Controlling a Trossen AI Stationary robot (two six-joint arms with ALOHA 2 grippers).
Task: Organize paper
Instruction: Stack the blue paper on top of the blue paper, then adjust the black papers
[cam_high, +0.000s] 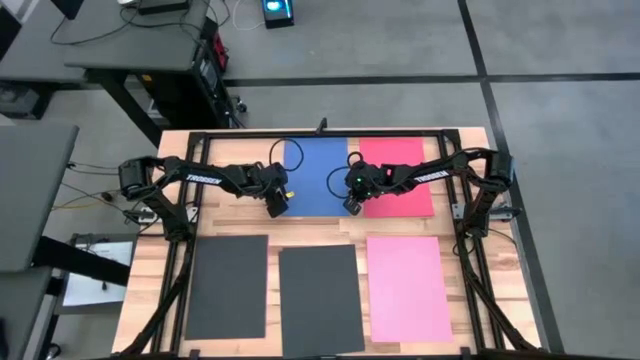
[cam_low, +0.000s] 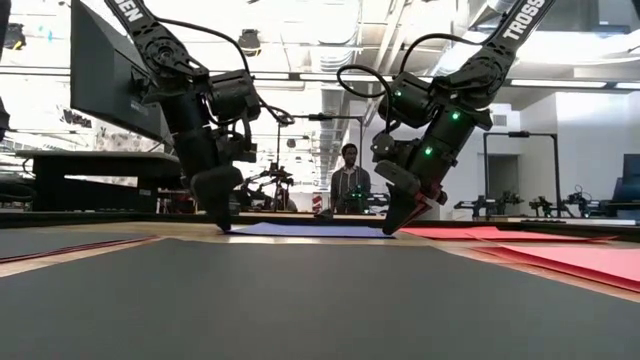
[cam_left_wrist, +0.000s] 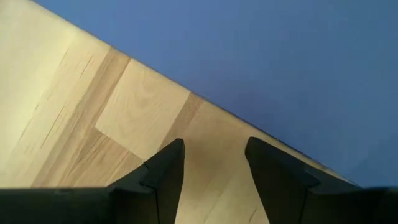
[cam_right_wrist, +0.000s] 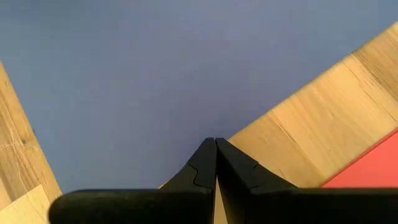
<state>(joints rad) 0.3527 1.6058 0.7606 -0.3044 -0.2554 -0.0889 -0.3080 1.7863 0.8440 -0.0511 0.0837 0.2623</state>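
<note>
As both grippers flank the far blue sheet (cam_high: 315, 172), step appears to be squaring it. L gripper (cam_left_wrist: 214, 155) fingers apart, empty, at its near-left edge; R gripper (cam_right_wrist: 216, 155) pinched together at near-right corner. Next: nudge or grip an edge.

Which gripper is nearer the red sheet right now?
Right. The right gripper is shut, at the gap between the blue sheet and the red sheet; the left gripper sits open at the blue sheet's left edge.
</note>
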